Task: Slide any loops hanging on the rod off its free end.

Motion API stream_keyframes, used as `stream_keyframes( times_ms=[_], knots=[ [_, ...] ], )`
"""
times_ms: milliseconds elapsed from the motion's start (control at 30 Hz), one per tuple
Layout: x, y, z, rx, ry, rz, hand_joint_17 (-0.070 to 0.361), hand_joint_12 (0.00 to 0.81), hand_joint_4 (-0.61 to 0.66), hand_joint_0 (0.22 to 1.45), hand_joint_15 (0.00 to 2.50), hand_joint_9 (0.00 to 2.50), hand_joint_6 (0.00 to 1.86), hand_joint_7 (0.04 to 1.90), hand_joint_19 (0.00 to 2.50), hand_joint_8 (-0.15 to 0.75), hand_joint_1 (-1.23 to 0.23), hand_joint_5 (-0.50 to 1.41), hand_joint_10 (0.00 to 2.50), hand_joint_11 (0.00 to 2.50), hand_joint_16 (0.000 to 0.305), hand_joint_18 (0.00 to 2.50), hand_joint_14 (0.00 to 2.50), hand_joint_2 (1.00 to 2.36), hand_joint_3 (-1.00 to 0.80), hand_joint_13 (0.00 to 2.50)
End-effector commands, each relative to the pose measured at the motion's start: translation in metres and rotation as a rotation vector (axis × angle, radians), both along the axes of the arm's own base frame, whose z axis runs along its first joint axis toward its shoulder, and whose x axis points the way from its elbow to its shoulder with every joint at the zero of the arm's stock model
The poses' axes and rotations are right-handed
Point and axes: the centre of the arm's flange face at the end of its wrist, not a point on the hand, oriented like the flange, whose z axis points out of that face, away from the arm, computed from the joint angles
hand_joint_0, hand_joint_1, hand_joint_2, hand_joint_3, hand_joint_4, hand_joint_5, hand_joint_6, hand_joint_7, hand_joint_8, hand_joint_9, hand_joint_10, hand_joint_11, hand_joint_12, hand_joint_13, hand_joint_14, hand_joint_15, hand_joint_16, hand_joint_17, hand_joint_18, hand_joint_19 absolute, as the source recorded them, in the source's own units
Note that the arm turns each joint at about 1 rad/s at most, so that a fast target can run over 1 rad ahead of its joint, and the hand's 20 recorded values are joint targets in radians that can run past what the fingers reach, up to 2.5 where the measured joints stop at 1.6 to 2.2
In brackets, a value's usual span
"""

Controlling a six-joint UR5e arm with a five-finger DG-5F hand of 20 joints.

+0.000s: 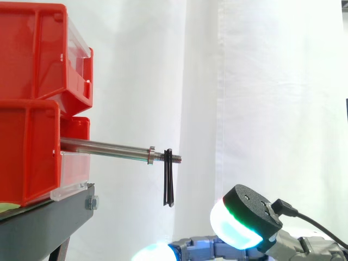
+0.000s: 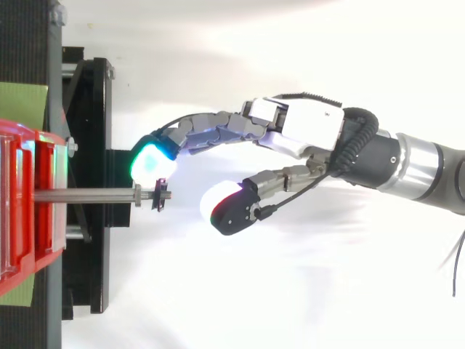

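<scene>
Past the stand's (image 1: 49,223) outer edge, beyond the red bins (image 1: 32,54), the rod (image 1: 109,147) juts out level in front of the white curtain (image 1: 272,81). The loop (image 1: 168,185) hangs on its threaded tip, between the collar (image 1: 151,155) and the free end, and close to that end. It is a narrow black band that drops straight down, touching nothing but the rod. The hand (image 2: 312,127) is open and holds nothing, its fingers loosely bowed and spread. From above, one green-glowing fingertip pad (image 2: 152,161) lies just beside the rod's tip, and the thumb's white-and-red pad (image 2: 218,203) sits out beyond the free end. In the side view the pads (image 1: 234,225) are lower than the loop's bottom edge, so nothing touches the loop yet. The loop looks very light and thin, and probably flexible rather than rigid, so it should need only a gentle push. It will likely swing or twist if struck low down. The threads under it may catch it, so a slight lift while drawing outward would help. The best place to bear on it appears to be the side facing the collar, just under the rod. Pinching the hanging part near its top and pulling it along the rod's line toward the free end should also work.
</scene>
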Motion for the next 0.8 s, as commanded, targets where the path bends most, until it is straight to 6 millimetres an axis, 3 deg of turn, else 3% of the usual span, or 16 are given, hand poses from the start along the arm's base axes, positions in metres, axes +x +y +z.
stream_keyframes(
  times_ms=[0, 600, 767],
  knots=[
    [0.004, 0.0, 0.004, -0.084, -0.034, -0.001, 0.11, 0.328, 0.17, 0.52, 0.0, 0.46, 0.5, 0.71, 0.31, 0.261, -0.56, -0.23, 0.0, 0.05, 0.049, 0.41, 0.0, 1.0, -0.5, 0.34],
    [0.011, 0.007, 0.014, -0.177, -0.084, 0.002, 0.108, 0.323, 0.19, 0.55, 0.0, 0.52, 0.5, 0.71, 0.34, 0.269, -0.53, -0.22, 0.0, 0.07, 0.048, 0.46, 0.0, 1.0, -0.5, 0.39],
    [0.022, 0.01, 0.028, -0.177, -0.093, 0.002, 0.107, 0.325, 0.19, 0.55, 0.0, 0.52, 0.5, 0.72, 0.34, 0.268, -0.52, -0.22, 0.0, 0.08, 0.048, 0.47, 0.0, 1.0, -0.5, 0.4]
  ],
)
